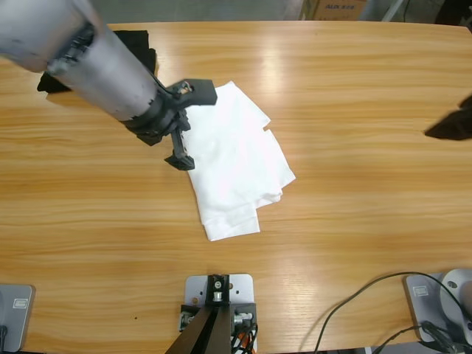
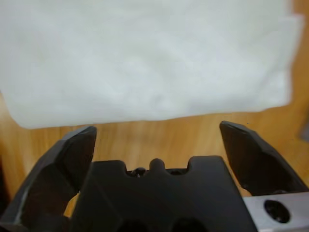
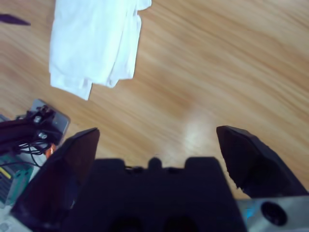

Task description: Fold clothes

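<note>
The clothes are a black garment and one white T-shirt (image 1: pixel 236 162), the shirt lying folded into a rough oblong on the wooden table (image 1: pixel 354 88), left of the middle. My left gripper (image 1: pixel 189 125) is at the shirt's left edge, coming in from the upper left. In the left wrist view the gripper (image 2: pixel 157 135) is open, with bare wood between its jaws and the shirt (image 2: pixel 145 58) just beyond them. My right gripper (image 1: pixel 450 125) shows as a dark shape at the right edge. The right wrist view has this gripper (image 3: pixel 154 140) open and empty above bare table, far from the shirt (image 3: pixel 91 43).
A black folded garment (image 1: pixel 140 40) lies at the back left, partly hidden behind the left arm. Dark cables (image 1: pixel 354 310) curl at the front right. A cardboard box (image 1: pixel 335 7) stands beyond the table's far edge.
</note>
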`<state>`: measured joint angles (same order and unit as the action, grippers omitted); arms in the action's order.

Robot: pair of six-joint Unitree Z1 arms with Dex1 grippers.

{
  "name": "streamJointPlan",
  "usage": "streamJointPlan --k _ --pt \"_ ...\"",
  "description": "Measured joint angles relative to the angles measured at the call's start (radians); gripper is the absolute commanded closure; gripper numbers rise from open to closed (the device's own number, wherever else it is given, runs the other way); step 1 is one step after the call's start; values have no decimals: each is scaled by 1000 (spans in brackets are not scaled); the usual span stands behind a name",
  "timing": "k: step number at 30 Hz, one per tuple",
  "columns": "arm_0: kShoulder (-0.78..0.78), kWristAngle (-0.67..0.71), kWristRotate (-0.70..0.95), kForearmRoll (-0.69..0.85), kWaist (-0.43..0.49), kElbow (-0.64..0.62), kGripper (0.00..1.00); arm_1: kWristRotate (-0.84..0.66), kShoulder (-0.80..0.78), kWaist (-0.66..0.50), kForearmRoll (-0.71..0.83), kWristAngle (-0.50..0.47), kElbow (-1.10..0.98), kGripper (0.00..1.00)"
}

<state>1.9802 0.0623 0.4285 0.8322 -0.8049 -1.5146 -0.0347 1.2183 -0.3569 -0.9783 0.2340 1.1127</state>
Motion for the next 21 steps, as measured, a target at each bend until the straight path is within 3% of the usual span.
streamJointPlan --k 8,17,21 --pt "152 -50 29 44 0 -195 35 -6 -58 -2 -16 0 -22 0" --pt "358 -45 67 284 0 -558 41 -6 -56 -3 6 -6 -57 0" --pt "391 -12 67 354 0 -596 41 -6 -56 -3 27 -13 -69 0"
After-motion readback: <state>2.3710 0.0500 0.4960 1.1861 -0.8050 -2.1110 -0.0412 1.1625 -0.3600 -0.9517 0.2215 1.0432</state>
